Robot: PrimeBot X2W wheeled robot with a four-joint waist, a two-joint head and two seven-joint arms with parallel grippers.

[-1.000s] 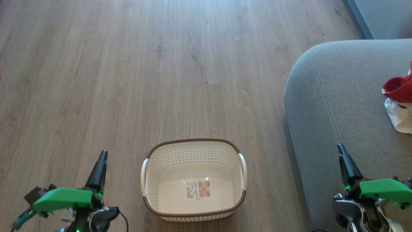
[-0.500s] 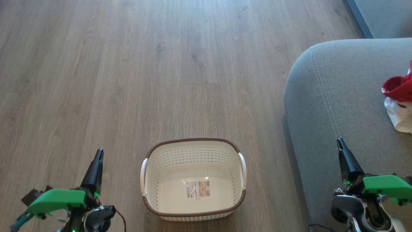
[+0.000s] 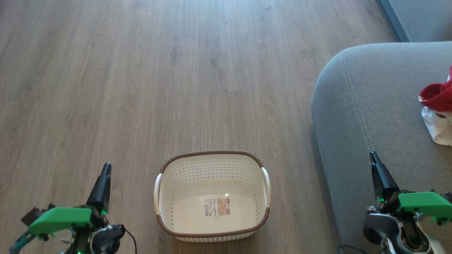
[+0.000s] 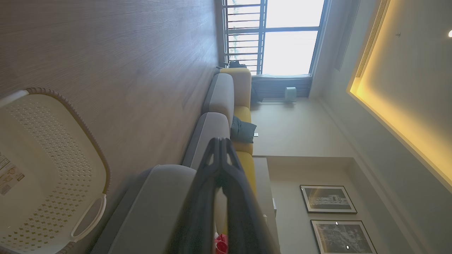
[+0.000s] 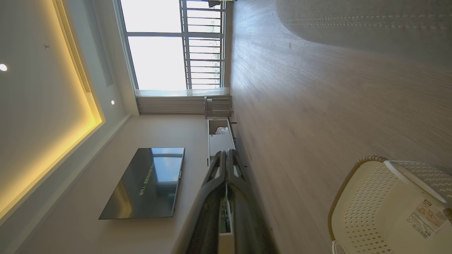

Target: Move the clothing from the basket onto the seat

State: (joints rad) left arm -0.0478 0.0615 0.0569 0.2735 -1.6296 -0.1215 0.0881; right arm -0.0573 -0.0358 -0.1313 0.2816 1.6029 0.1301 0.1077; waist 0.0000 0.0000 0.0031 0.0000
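The cream basket (image 3: 263,183) with a brown rim stands on the wood floor at the bottom middle of the head view, holding nothing but the paper label (image 3: 216,207) on its bottom. Red and white clothing (image 3: 438,113) lies on the grey seat (image 3: 367,106) at the right edge. My left gripper (image 3: 106,165) is shut, over the floor left of the basket. My right gripper (image 3: 372,155) is shut, over the seat's front part. The basket (image 4: 53,141) also appears at the left of the left wrist view, and the basket (image 5: 374,197) sits at the lower right of the right wrist view.
Wood floor (image 3: 176,70) stretches ahead and to the left. Another grey cushion (image 3: 416,17) sits at the top right. The left wrist view shows a row of grey and yellow sofa sections (image 4: 226,106); the right wrist view shows a wall television (image 5: 144,183) and a white cabinet (image 5: 219,141).
The left arm has shifted a little leftward in the head view. The right arm shifted slightly up, then stayed. Basket and clothing are unmoved.
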